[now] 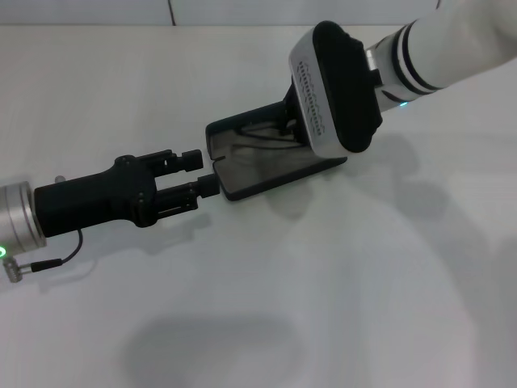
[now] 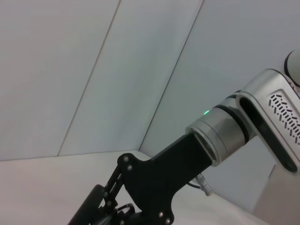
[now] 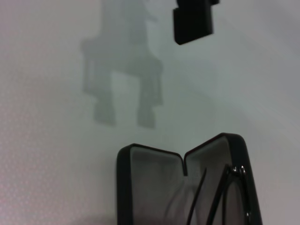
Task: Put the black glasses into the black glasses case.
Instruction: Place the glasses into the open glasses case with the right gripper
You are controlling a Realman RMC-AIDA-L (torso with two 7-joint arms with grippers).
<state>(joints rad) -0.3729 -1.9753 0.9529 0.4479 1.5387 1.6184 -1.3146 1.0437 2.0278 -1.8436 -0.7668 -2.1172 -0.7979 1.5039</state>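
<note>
Status: matte black oblong clamshell glasses case (image 1: 266,158) lies open on the white tabletop (image 1: 323,307), grey lining up. Thin black-framed glasses (image 3: 220,197) are at the case, by the right gripper: right wrist view shows slim temple arms and part of the frame over one half, the half beside it looks empty. In head view only thin dark lines (image 1: 262,133) show in the far half, rest is hidden behind the right arm.

Left gripper (image 1: 200,172) hovers high at the case's near end, fingers spread. Lower fingertip looks just at the case's corner in head view, but doesn't touch it. Holds nothing.

Right gripper is over the far half of the case, wrist housing (image 1: 335,85) blocks it in head view, and its own wrist view doesn't show its fingers. Can't tell whether it's spread, closed or on the glasses.

My read: placement is almost done; what's left is release and closing.

To do it well:
- confirm the temples sit fully inside the rim before any lid move, or the lid pinches them
- lift right arm straight up, no sideways drag on the frame
- left gripper braces the case end so it doesn't skate on the smooth top
- fold the empty half over slowly
</note>
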